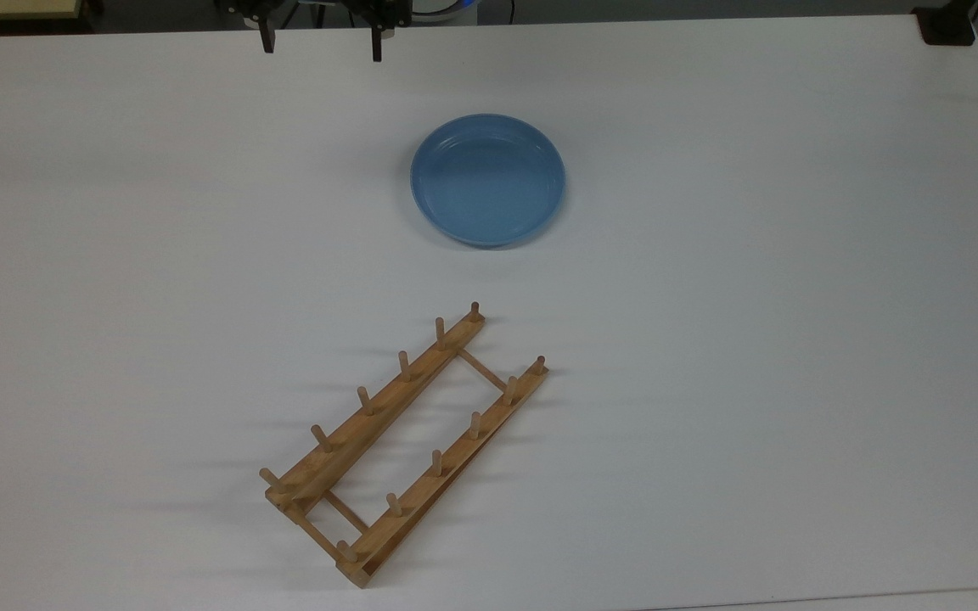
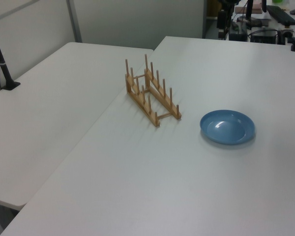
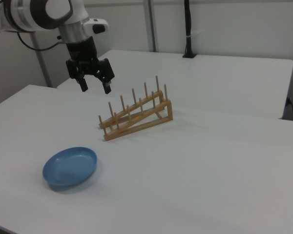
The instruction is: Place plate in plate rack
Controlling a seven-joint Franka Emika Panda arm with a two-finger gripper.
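Right view had the gripper (image 3: pixel 94 86) hanging high above the white table (image 3: pixel 210 161), fingers spread apart and holding nothing. I judged this a start pose: nothing grasped, approach not yet begun.

The plate (image 3: pixel 70 167), light blue and shallow, lay flat on the table well below the gripper and nearer the camera in the right view. In the top view the gripper (image 1: pixel 320 47) sat at the upper edge of the picture, and the plate (image 1: pixel 487 180) lay below it and toward the top view's right, apart from it.

The plate rack (image 1: pixel 406 443) stood farther from the gripper than the plate, on the far side of the plate, set at a diagonal in the top view. Its pegs pointed upward, slots free. Plate and rack did not touch; bare table lay between them.

My reading: lying flat, the plate offers only its raised rim to a two-finger grasp, so I would expect to pinch the rim and tilt the plate upright before slotting it between pegs.

Nearby things: a black post (image 3: pixel 187 29) on the adjoining table (image 3: pixel 224 68) behind the rack in the right view, well off the path. Nothing stood between gripper and plate.
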